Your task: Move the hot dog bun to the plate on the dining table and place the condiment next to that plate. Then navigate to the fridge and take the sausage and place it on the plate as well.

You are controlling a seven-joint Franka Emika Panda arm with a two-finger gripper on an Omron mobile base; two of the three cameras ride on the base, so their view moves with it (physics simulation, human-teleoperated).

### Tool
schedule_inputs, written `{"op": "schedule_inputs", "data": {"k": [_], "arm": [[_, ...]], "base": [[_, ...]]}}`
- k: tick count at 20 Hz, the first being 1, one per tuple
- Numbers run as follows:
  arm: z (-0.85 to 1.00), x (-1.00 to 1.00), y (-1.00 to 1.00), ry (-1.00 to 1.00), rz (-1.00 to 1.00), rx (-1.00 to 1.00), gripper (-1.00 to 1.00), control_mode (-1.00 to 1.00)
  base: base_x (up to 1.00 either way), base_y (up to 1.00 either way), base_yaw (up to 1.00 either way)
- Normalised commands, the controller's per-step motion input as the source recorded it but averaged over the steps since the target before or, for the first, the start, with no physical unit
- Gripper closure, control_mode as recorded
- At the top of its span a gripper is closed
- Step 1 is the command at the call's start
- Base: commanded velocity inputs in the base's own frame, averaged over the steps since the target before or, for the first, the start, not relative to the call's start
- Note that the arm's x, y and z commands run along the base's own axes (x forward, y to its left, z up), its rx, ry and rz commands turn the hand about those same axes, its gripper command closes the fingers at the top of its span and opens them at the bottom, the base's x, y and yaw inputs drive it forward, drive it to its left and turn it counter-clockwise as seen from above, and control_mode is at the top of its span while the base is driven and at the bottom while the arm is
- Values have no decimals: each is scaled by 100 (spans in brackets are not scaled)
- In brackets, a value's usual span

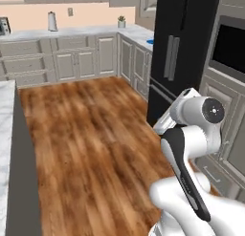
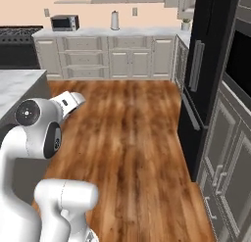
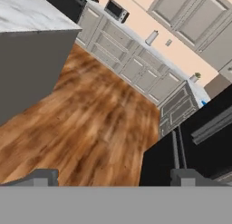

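Note:
The black fridge (image 1: 184, 48) stands shut ahead on the right, with long grey handles (image 1: 170, 56); it also shows as the fridge (image 2: 208, 64) and the fridge (image 3: 195, 148). The dining table (image 1: 5, 125), a marble-topped island with grey sides, runs along the left edge, seen too as the dining table (image 2: 19, 86) and the dining table (image 3: 27, 17). My gripper (image 3: 114, 178) is open over the wooden floor, with nothing between its fingertips (image 3: 44, 176). The hot dog bun, plate, condiment and sausage are out of view.
A built-in black oven (image 1: 230, 45) sits right of the fridge. Grey cabinets (image 1: 72, 58) line the back wall, with a paper towel roll (image 1: 52, 21), a plant (image 1: 121, 22), a microwave (image 2: 64, 22) and a stove (image 2: 19, 37). A bright-blue plate (image 1: 150, 41) lies on the corner counter. Wooden floor (image 1: 95, 134) lies between.

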Motion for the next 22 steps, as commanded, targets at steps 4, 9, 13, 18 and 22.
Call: {"op": "schedule_inputs", "data": {"k": [4,9,13,18,22], "arm": [[0,0,0,0,0,0,-100,100],[0,0,0,0,0,0,-100,100],[0,0,0,0,0,0,-100,100],[0,0,0,0,0,0,-100,100],[0,0,0,0,0,0,-100,100]], "base": [[100,0,0],[100,6,-2],[100,5,-3],[100,9,-10],[100,17,-20]]}}
